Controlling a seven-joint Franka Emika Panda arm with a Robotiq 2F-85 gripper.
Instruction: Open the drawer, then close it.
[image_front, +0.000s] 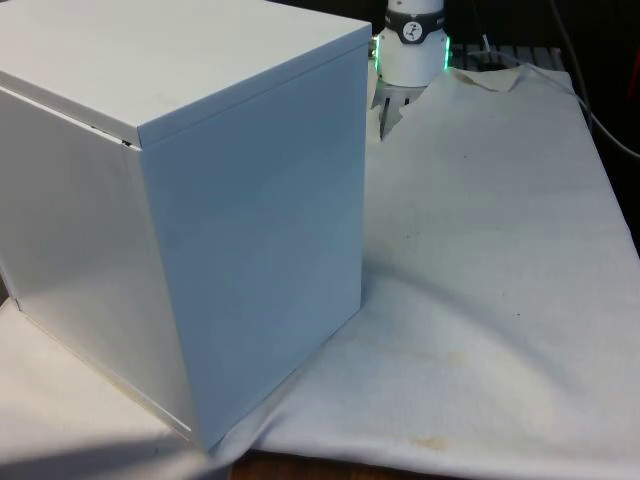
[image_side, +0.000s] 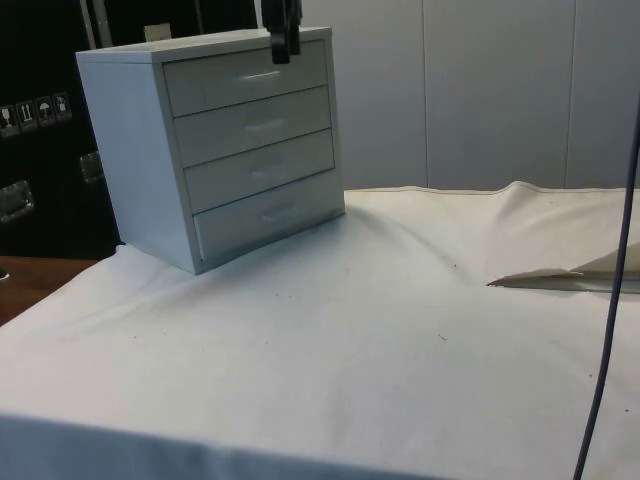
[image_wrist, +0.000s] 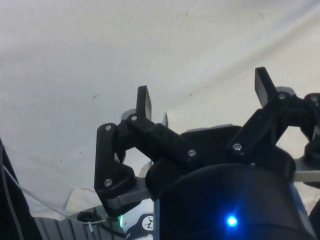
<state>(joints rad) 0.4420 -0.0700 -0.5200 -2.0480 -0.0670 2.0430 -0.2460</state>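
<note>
A white cloth (image_side: 400, 340) covers the table, and on it — well toward the side view's left — stands a pale grey four-drawer chest (image_side: 215, 140), every drawer pushed in flush. The black two-finger gripper (image_wrist: 205, 97) hangs before the top drawer (image_side: 245, 75) near its slim handle (image_side: 262, 74) — fingers spread wide, gripping nothing.

Lab: cloth-draped table (image_side: 400, 330), pale wall panels

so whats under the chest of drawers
The chest of drawers stands on the white cloth, which runs beneath it. What lies under the cloth there is covered. All four drawers look closed, so their contents are hidden.
</note>
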